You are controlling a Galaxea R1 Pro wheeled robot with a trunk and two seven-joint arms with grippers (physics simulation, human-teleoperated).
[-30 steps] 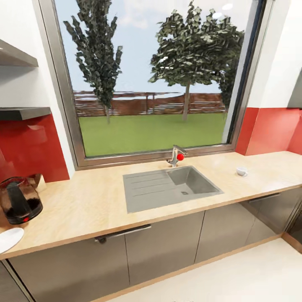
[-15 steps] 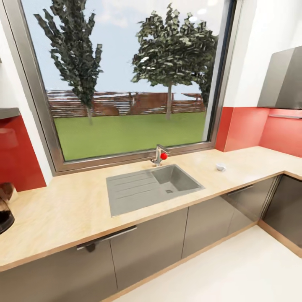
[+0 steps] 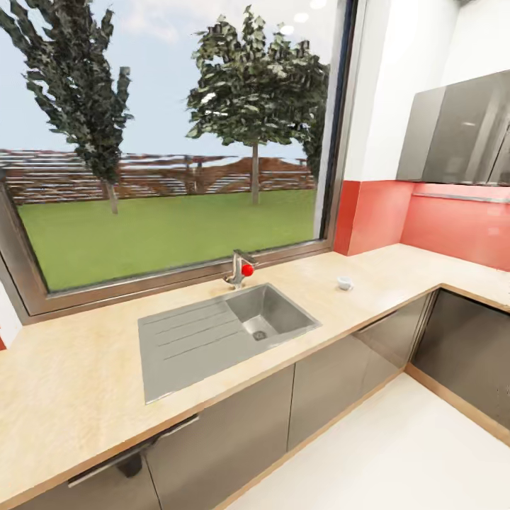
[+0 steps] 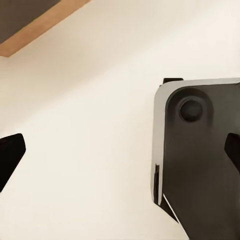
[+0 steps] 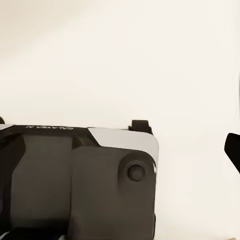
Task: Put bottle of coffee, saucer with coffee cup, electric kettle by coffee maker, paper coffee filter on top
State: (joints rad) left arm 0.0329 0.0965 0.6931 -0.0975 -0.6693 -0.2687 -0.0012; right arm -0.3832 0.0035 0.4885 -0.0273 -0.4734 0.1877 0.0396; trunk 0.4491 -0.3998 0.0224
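A small white coffee cup (image 3: 345, 283) stands on the wooden countertop (image 3: 64, 382), to the right of the sink. The coffee maker, kettle, saucer, filter and coffee bottle are out of view. In the left wrist view my left gripper (image 4: 120, 155) hangs open over the pale floor, its dark fingertips (image 4: 10, 155) far apart with nothing between them. My right gripper (image 5: 117, 145) is also spread open above the floor, with one fingertip (image 5: 233, 149) at the picture's edge. Both wrist views look down on my dark base (image 4: 200, 165).
A grey sink (image 3: 219, 329) with a draining board is set into the counter, with a red-knobbed faucet (image 3: 241, 269) behind it under a large window. The counter turns a corner at the right, below grey wall cabinets (image 3: 460, 131). Pale floor (image 3: 397, 453) lies before the dark base cabinets.
The head view has swung to the right: the dark glass pot and white saucer at the left have slid out of the picture, and the corner with wall cabinets has come in.
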